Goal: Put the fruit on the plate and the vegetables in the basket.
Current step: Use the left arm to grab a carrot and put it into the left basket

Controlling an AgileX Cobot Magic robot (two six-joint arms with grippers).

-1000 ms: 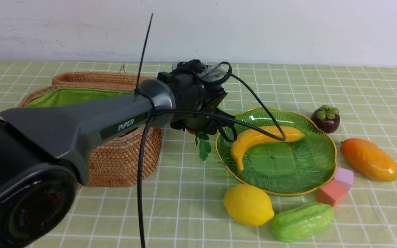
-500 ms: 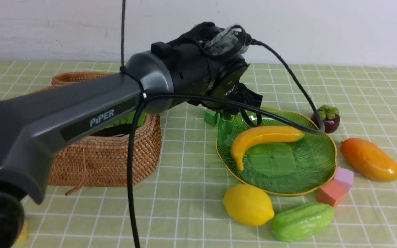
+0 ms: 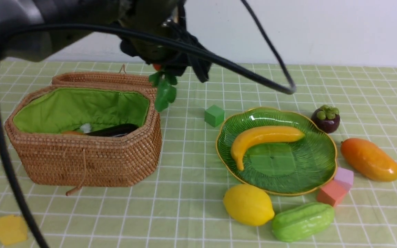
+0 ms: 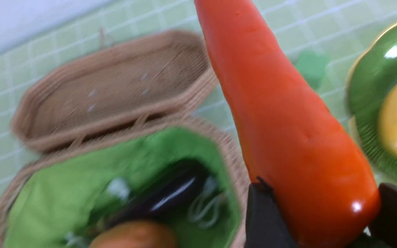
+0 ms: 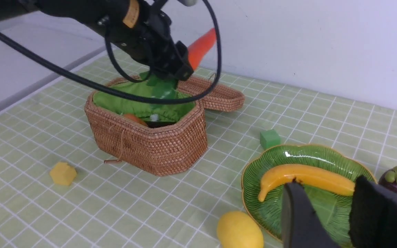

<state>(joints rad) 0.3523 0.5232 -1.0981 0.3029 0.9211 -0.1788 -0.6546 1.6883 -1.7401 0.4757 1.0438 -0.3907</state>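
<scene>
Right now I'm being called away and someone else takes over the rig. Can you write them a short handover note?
Left hand: shut on the carrot, held in the air above the basket's plate-side edge, not yet lowered in.
Right hand: open and empty, held high up, away from the plate.
Done: the eggplant and potato are in the basket, and the banana is on the plate.
Left: release the carrot into the basket, then add the gourd. The lemon, mango and mangosteen, lying around the plate, go onto it.
</scene>
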